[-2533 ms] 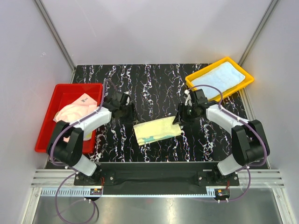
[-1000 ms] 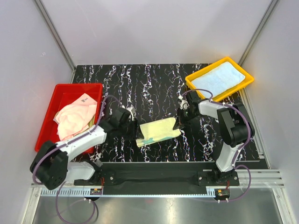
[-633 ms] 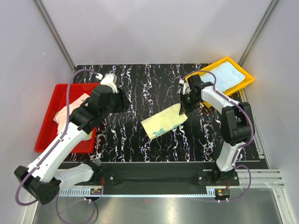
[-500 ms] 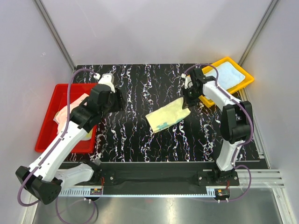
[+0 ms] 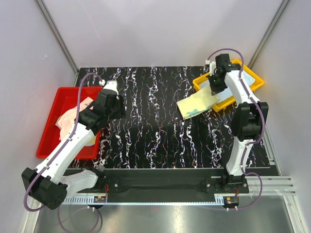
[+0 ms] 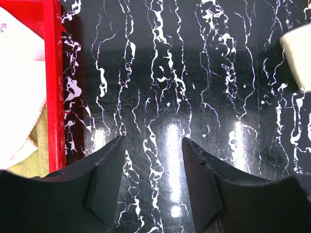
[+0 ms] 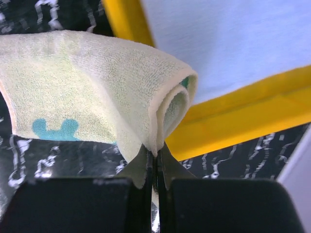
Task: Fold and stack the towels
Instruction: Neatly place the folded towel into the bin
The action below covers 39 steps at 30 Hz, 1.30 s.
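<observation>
A folded pale yellow towel (image 5: 197,103) with a teal mark hangs over the table's right side, its far end reaching the yellow tray (image 5: 200,83). My right gripper (image 5: 215,90) is shut on the towel's folded edge (image 7: 87,92), and its jaws (image 7: 156,150) pinch the cloth. A light blue towel (image 5: 251,80) lies flat in that tray (image 7: 228,43). My left gripper (image 5: 116,109) hovers open and empty over bare table (image 6: 152,143), just right of the red tray (image 5: 51,136). A crumpled peach-pink towel (image 5: 73,119) lies in the red tray.
The red tray's wall (image 6: 53,73) stands just left of my left fingers, with a yellow-green cloth (image 6: 36,155) under the pink one. The yellow tray's rim (image 7: 233,121) lies right under the held towel. White enclosure walls surround the black marbled table (image 5: 155,141).
My right arm lifted the yellow towel off the table centre and carried it back and right to the yellow tray. My left arm rose and drew back beside the red tray.
</observation>
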Each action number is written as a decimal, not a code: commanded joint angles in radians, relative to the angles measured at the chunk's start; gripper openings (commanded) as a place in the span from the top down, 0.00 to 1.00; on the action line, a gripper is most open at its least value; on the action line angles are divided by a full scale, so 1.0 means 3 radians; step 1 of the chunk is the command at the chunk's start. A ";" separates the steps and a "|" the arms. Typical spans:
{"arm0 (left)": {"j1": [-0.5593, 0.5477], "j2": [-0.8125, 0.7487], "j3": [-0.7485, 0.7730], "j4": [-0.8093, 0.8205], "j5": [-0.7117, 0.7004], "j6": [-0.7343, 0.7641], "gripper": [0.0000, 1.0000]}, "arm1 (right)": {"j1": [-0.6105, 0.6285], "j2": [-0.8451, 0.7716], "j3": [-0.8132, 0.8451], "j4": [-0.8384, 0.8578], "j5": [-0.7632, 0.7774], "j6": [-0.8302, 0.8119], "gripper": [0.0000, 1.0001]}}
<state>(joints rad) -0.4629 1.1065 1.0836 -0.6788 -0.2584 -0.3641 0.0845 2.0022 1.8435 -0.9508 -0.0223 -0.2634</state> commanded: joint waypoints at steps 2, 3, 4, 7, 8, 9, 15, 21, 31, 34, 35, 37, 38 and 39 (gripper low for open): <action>0.0014 0.0029 -0.0002 0.0161 -0.0095 0.0099 0.45 | -0.0179 0.0157 0.0420 0.0091 0.0396 -0.0338 1.00; 0.0014 0.0039 -0.0007 0.0176 -0.0069 0.0104 0.45 | -0.0215 0.0198 0.0481 0.0132 0.0462 -0.0354 1.00; 0.0019 0.0055 -0.0022 0.0187 -0.0029 0.0109 0.45 | -0.0261 0.0289 0.0654 0.0203 0.0443 -0.0359 1.00; 0.0019 0.0111 -0.0073 0.0202 0.0079 0.0099 0.45 | -0.0470 0.0565 0.1164 0.0097 0.0279 -0.0359 1.00; 0.0014 0.0126 -0.0084 0.0202 0.0115 0.0094 0.45 | -0.0527 0.0647 0.1294 0.0061 0.0289 -0.0395 1.00; 0.0014 0.0141 -0.0084 0.0207 0.0130 0.0104 0.45 | -0.0547 0.0719 0.1421 0.0025 0.0294 -0.0426 1.00; 0.0019 0.0285 0.0023 0.0166 0.0161 0.0130 0.45 | -0.0650 0.1154 0.1959 0.0065 0.0269 -0.0620 1.00; 0.0014 0.0417 0.0202 0.0085 0.0345 0.0125 0.45 | -0.0691 0.1512 0.2271 0.0224 0.0467 -0.0876 1.00; 0.0019 0.0607 0.0433 -0.0018 0.0350 0.0135 0.44 | -0.0864 0.1865 0.2552 0.0413 0.0458 -0.1055 1.00; 0.0019 0.0673 0.0489 -0.0048 0.0355 0.0135 0.44 | -0.0880 0.1967 0.2716 0.0378 0.0478 -0.1106 1.00; 0.0019 0.0694 0.0499 -0.0048 0.0350 0.0120 0.44 | -0.0880 0.1973 0.2721 0.0383 0.0428 -0.1101 1.00; 0.0019 0.0730 0.0514 -0.0043 0.0365 0.0089 0.44 | -0.0880 0.1942 0.2681 0.0444 0.0402 -0.1055 1.00; 0.0014 0.0740 0.0520 -0.0033 0.0401 0.0084 0.44 | -0.0880 0.1927 0.2655 0.0469 0.0346 -0.1045 1.00; 0.0014 0.0755 0.0520 -0.0023 0.0422 0.0074 0.44 | -0.0880 0.1906 0.2620 0.0495 0.0315 -0.1039 1.00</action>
<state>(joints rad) -0.4629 1.3251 1.1854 -0.7094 -0.1619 -0.3370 -0.1825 2.5942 2.5984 -0.8673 0.0868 -0.5644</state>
